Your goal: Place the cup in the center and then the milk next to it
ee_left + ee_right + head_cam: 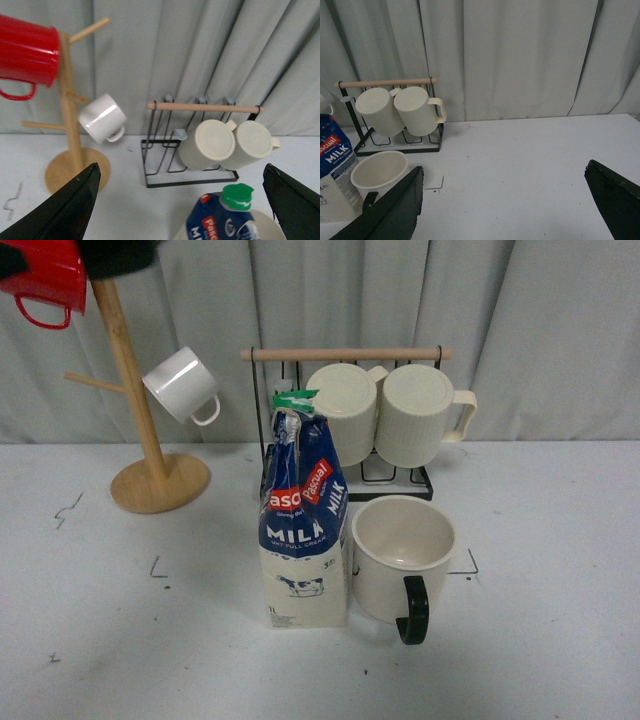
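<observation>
Cup (402, 555) handle: front view only

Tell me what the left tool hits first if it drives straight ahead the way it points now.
Probably the green cap of the milk carton, which sits low between the open left tool's fingers. If it passes above, the black wire mug rack comes next; depth is unclear.

front cam close on milk (303, 530), wrist cams higher, all share rack (345, 418)
</observation>
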Robot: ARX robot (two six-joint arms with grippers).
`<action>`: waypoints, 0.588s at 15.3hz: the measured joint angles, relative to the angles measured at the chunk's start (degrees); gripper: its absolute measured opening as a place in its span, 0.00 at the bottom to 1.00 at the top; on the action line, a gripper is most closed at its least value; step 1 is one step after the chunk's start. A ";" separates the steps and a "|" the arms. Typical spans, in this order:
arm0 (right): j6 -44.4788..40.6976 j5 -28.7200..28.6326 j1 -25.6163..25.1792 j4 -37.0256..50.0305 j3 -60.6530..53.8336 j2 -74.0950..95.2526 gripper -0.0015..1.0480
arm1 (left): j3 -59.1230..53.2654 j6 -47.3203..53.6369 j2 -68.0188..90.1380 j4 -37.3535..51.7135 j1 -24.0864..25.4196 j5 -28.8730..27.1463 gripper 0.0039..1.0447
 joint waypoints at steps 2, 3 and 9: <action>0.00 0.02 0.00 0.00 0.00 0.00 0.94 | -8.68 6.08 -7.52 9.92 4.46 -3.08 0.75; 0.00 0.00 0.00 0.02 0.00 0.00 0.94 | -16.98 9.07 -14.03 11.17 8.37 -1.38 0.52; 0.00 0.02 0.00 0.00 0.00 0.00 0.94 | -29.97 10.43 -28.61 8.46 14.78 6.32 0.01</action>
